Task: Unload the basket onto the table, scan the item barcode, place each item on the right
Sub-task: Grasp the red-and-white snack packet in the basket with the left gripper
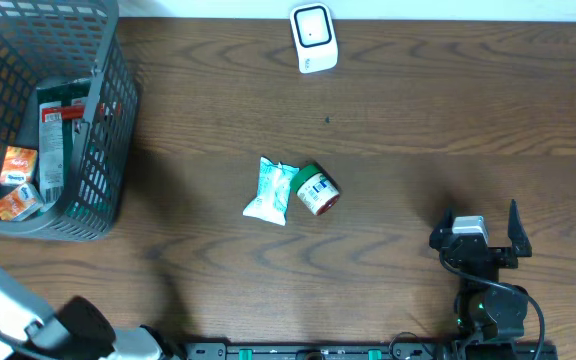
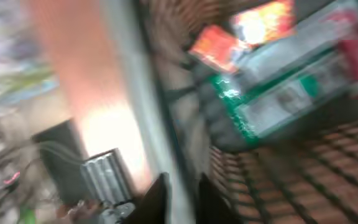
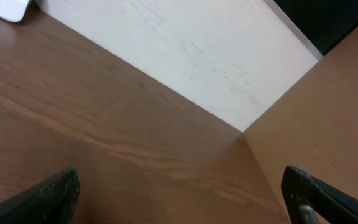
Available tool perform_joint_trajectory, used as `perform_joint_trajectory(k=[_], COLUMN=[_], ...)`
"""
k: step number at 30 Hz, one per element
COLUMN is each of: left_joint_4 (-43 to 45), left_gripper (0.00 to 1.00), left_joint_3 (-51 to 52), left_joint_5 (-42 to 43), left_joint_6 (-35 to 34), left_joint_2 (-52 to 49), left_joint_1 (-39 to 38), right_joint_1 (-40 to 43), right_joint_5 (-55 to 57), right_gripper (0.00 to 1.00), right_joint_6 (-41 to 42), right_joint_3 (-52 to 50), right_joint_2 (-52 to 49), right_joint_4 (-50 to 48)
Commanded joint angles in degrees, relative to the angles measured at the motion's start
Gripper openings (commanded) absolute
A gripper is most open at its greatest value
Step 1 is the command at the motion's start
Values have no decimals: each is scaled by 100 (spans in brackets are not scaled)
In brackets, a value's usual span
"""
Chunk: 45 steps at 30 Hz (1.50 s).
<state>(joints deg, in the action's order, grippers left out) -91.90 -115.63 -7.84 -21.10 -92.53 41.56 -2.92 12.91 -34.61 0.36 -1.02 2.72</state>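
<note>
Right gripper [image 1: 480,222], jaws released, sits well apart from packet [image 1: 271,190] and can [image 1: 317,189]. Left gripper [image 2: 181,198] blurred; cannot tell its state.

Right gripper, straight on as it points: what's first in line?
Looks free: only bare tabletop ahead of the right gripper, then the white panel past the far edge. The barcode scanner sits left of that line. Depth unclear.
</note>
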Motion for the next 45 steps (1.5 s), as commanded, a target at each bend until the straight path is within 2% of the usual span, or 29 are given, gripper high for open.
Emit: perform_joint_trajectory(k=[1,2,5,7,9,19,28,35,45], left_joint_4=[684,955,1759,2127,2312,3620,4247,4634,4597], left_gripper=[60,68,71,82,86,86,86,86,89], left_joint_3=[28,28,28,28,28,28,28,28,31], left_joint_5=[2247,2747,3464,3202,2653,1207,1163,1161,966], left_joint_6=[-55,-52,-94,-490,-885,-1720,-2459,-2474,-2487], left_joint_2=[369,382,339,247,94,-1303,-2680,-3574,-4684], left_joint_1=[9,9,-15,-142,-326,-1432,-1530,-1558,-1556], right_joint_1=[-39,-39,-39,-39,-39,-39,-39,-39,-39], right_joint_5=[55,55,55,55,55,55,55,55,55], right_gripper=[99,99,99,99,99,99,99,99,99], right_joint_6=[-37,-37,-37,-37,-37,-37,-37,-37,-37], right_joint_3=[-2,-2,-2,-2,-2,-2,-2,-2,-2], right_joint_2=[22,22,22,22,22,20,22,22,22], right_joint_4=[22,22,22,22,22,22,22,22,24])
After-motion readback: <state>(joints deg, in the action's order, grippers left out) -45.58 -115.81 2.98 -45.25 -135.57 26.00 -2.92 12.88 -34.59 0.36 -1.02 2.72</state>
